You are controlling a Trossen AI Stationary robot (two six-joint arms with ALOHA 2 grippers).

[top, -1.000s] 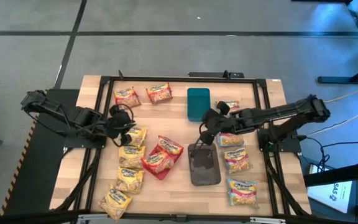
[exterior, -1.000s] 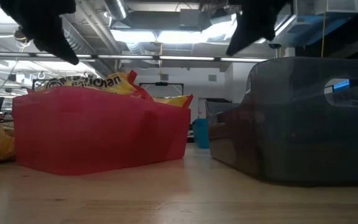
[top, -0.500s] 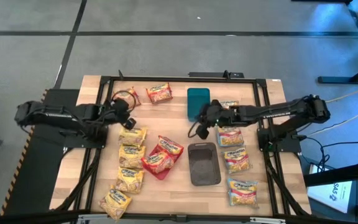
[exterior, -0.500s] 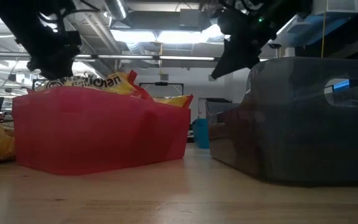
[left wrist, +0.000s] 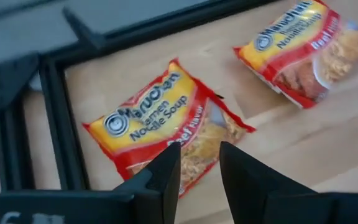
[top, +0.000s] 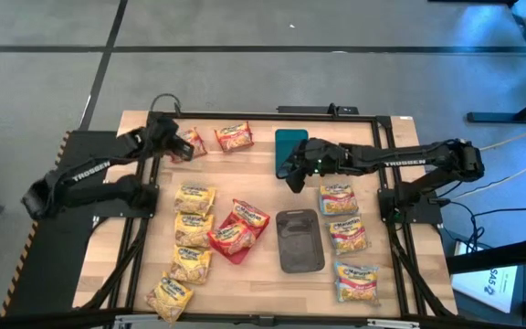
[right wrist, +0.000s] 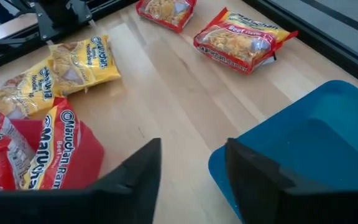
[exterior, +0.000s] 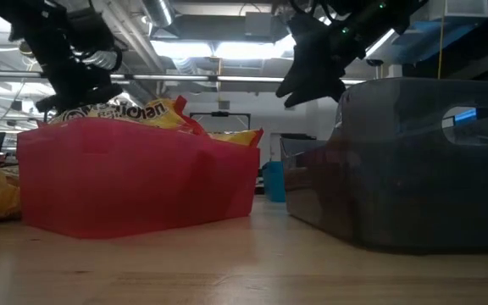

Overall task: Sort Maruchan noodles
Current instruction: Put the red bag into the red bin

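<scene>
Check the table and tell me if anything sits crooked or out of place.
The flat red tray lies turned at an angle, while the teal tray and grey tray sit square to the table edges. Its two red crinkly noodle packets are heaped and overhang the rim rather than lying flat. Nothing looks spilled or torn.

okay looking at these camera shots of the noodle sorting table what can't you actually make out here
- Grey tray: the high view shows it empty, but in the low view its dark wall blocks the inside.
- Red tray: how many packets lie in it; the low view's wall hides all but their tops.
- Blue-and-pink packets: the print is too small in the high view.
- Teal tray: cut off by the right wrist view's edge.
</scene>
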